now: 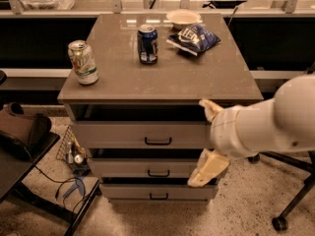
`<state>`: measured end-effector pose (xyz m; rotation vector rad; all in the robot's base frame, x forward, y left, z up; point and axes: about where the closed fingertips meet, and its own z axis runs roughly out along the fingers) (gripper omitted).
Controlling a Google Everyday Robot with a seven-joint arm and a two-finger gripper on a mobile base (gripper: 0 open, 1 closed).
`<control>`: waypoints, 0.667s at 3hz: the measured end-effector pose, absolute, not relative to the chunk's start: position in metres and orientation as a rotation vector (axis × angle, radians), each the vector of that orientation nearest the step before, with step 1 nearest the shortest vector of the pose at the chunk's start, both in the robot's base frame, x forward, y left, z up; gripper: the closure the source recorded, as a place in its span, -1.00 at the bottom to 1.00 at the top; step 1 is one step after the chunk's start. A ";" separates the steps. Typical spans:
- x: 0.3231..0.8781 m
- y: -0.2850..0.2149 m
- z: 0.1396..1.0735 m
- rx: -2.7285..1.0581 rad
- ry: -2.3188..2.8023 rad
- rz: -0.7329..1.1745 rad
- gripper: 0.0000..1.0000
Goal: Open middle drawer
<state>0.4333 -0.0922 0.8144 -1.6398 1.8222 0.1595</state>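
The middle drawer (123,168) is a grey-beige front with a small black bar handle (158,173), shut, between the taller top drawer (113,133) and the bottom drawer (128,191). My gripper (207,139) comes in from the right on a white arm (266,124). It hangs in front of the right ends of the top and middle drawers, right of the handles. It is open, with one finger (210,109) up by the tabletop's edge and the other (206,168) over the middle drawer's right end. It holds nothing.
On the cabinet top (197,77) stand a green can (83,62), a blue can (147,44), a blue chip bag (193,37) and a white bowl (183,17). A dark bag (19,132) and cables (69,186) lie at the left. A chair base (290,205) stands at the right.
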 end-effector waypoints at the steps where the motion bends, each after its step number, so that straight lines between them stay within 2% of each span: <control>1: 0.434 -0.073 0.773 -1.653 1.846 0.151 -1.00; 2: 0.430 -0.067 0.730 -1.717 1.900 0.060 -1.00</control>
